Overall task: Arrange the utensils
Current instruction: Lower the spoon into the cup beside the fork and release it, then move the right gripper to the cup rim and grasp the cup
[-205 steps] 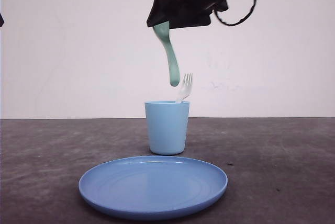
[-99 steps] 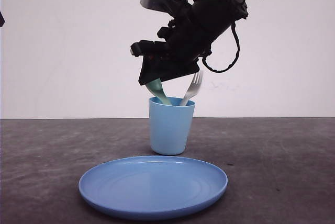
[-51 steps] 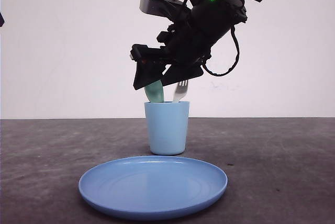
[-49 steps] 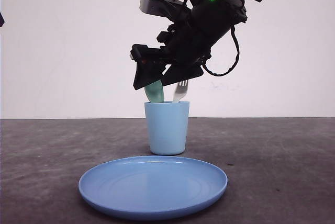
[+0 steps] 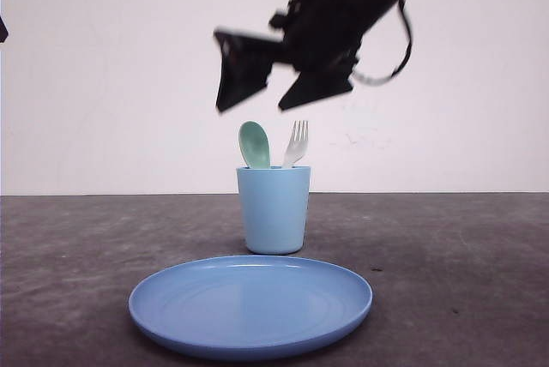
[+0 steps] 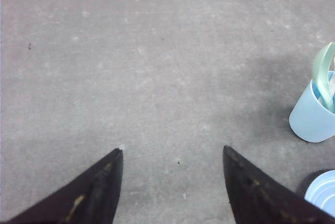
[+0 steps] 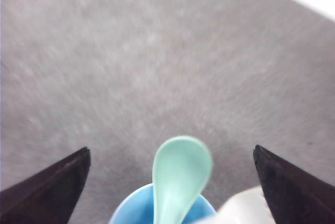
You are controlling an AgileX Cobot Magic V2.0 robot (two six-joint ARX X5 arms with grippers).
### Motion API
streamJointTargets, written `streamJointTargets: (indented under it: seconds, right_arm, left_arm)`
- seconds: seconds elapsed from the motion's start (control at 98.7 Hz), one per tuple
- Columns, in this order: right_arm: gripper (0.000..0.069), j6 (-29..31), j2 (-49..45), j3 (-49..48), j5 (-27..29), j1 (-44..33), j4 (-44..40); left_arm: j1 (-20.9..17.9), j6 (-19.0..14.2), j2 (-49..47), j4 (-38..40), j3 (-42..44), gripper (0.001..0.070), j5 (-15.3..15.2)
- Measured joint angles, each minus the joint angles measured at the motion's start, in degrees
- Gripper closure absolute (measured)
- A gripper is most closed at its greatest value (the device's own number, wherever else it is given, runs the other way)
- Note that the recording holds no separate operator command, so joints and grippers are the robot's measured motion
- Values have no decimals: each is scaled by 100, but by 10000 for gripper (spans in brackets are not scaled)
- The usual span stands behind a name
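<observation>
The mint-green spoon (image 5: 255, 145) and the white fork (image 5: 297, 142) stand side by side in the light blue cup (image 5: 274, 210), bowl and tines up. My right gripper (image 5: 251, 109) hangs blurred above the cup, open, touching neither utensil. In the right wrist view the spoon (image 7: 180, 174) rises from the cup (image 7: 131, 214) between the spread jaws of that gripper (image 7: 171, 149), with the fork (image 7: 246, 208) a white blur beside it. My left gripper (image 6: 172, 150) is open over bare table, with the cup (image 6: 311, 122) and spoon (image 6: 324, 75) off to one side.
A round blue plate (image 5: 250, 305) lies on the dark grey table (image 5: 446, 255) in front of the cup, nothing on it. Its rim (image 6: 322, 198) shows at a corner of the left wrist view. A white wall stands behind the table.
The right gripper, low over the cup and around the spoon half a second ago, has let go and risen. The spoon now stands free in the cup beside the fork.
</observation>
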State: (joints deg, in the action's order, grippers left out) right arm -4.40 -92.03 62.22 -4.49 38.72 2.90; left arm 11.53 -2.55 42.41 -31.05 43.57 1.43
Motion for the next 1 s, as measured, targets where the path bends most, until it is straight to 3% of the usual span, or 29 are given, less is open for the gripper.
streamJointTargets:
  seconds: [0.182,0.365,0.567,0.658,1.003]
  right_arm:
    - [63,116,739,0,44,0,-1054]
    - [63,142,1499,-44,551,-83,-2085]
    - [60,256,2087,-1001,487,-514,-1926]
    - [9,323,2090,-1338,179,-800,-1895]
    - [10,468,1987,-2094,-1141,-1252,-785]
  left_arm:
    - [0,2,0,0,0,352,0]
    - [0,20,0,-2,0,352,-24]
    - [-2,22,0,-2,0,352,-136]
    - [-2,22,0,0,0,352,-138]
    - [-2,22,0,2,0,352,-157]
